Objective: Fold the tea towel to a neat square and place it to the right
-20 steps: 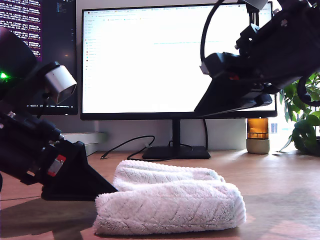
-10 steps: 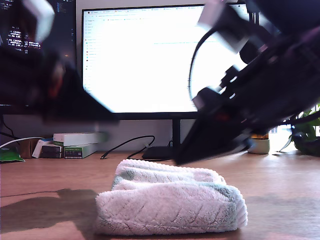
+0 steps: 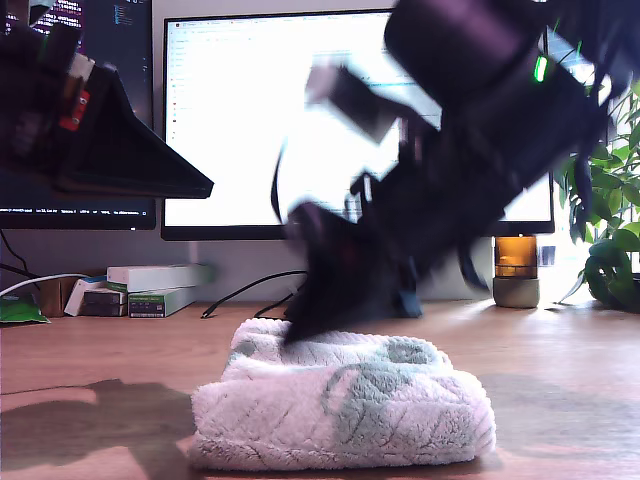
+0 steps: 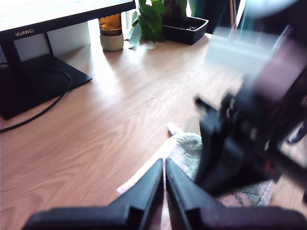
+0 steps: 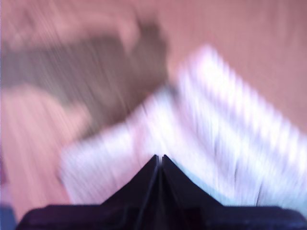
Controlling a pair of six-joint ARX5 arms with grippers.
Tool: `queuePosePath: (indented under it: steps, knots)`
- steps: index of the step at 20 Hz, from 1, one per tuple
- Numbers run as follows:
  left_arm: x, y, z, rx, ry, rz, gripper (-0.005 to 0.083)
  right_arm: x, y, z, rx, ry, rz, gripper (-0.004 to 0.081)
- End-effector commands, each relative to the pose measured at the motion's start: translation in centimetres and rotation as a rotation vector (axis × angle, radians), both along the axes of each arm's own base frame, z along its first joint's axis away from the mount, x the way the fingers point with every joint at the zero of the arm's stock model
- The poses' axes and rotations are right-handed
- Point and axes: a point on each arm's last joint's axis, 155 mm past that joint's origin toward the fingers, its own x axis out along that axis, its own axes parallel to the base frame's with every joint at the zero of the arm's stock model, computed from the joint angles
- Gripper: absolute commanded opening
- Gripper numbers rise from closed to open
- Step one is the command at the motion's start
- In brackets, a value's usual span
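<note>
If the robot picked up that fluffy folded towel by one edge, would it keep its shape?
Probably not. The towel looks soft and thick, its folds rounded and sagging, so it would likely droop and unfold. It seems light for its bulk. Its fluffy pile should grip rather than slip, and on the wooden desk it would probably bunch when pushed.

Wooden desk (image 3: pixel 90 360), bare grain visible. Resting directly on it: the folded tea towel (image 3: pixel 342 410) near the front edge, a monitor stand (image 3: pixel 350 303), stacked boxes (image 3: pixel 150 290) at the exterior view's left, an amber jar (image 3: pixel 516 271) and a potted plant (image 3: pixel 612 250) at its right.
</note>
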Motion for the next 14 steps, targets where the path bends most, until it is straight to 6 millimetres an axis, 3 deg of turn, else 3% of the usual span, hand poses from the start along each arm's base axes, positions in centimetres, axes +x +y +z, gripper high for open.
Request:
queuePosePath:
  steps: [1,5,8,14]
  knots:
    - [-0.1,0.3,-0.6,0.006,0.009,0.009,-0.0021,0.5,-0.1,-0.3,-0.027,0.021,0.001,-0.0002]
    - [-0.1,0.3,-0.6,0.008,0.01,0.012,-0.0021,1.2,-2.1,-3.0,-0.142,0.072,-0.059,-0.0002]
    - [0.1,0.6,-0.9,0.02,0.017,0.028,-0.0021,2.5,-4.0,-3.8,-0.192,0.077,-0.163,-0.0002]
    - [0.2,1.1,-1.7,0.049,0.036,0.045,-0.0021,4.9,-10.0,-5.2,-0.322,0.117,-0.431,-0.0002]
